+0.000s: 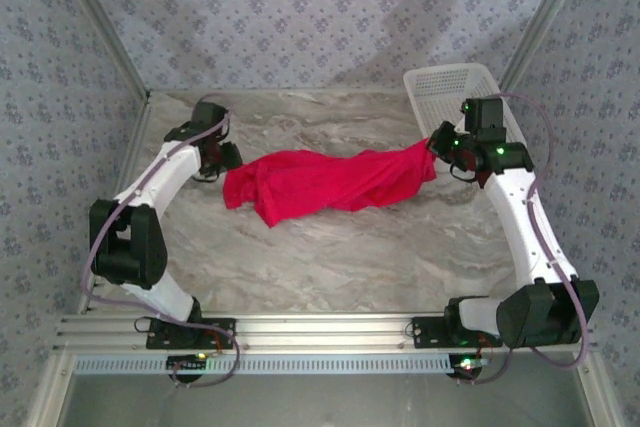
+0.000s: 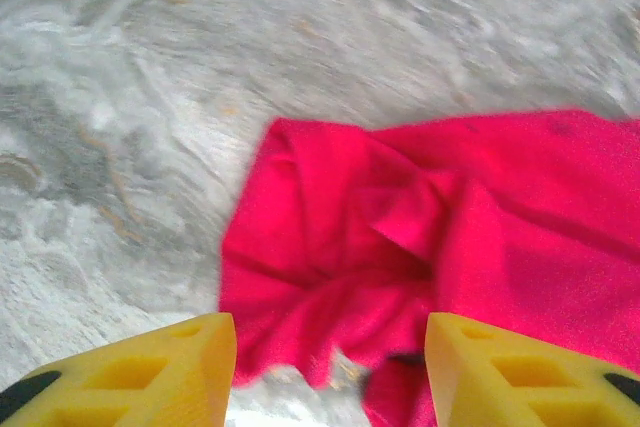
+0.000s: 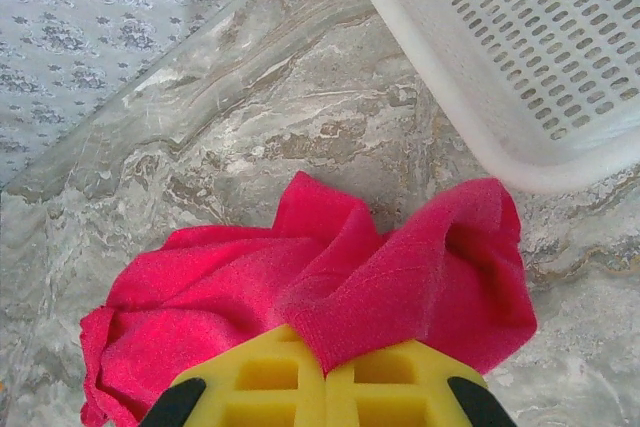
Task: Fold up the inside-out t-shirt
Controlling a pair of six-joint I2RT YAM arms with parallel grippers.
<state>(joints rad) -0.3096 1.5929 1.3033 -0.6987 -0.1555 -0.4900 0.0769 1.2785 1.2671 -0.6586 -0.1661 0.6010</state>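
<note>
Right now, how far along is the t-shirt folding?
Done: nothing folded; the t-shirt lies bunched in a rope across the table. In hand: the right gripper is shut on its end beside the basket; the left gripper is open at the other end, gripping nothing. Left: spread it flat, then every fold.

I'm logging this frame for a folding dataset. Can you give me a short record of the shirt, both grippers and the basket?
garment: red t-shirt, bunched into a long crumpled strip on the table
left gripper: open, fingers apart above the shirt's left end, gripping nothing
right gripper: shut, pinching the shirt's right end
basket: white mesh, far right corner, just beyond the pinched end
fold: not yet made
</note>
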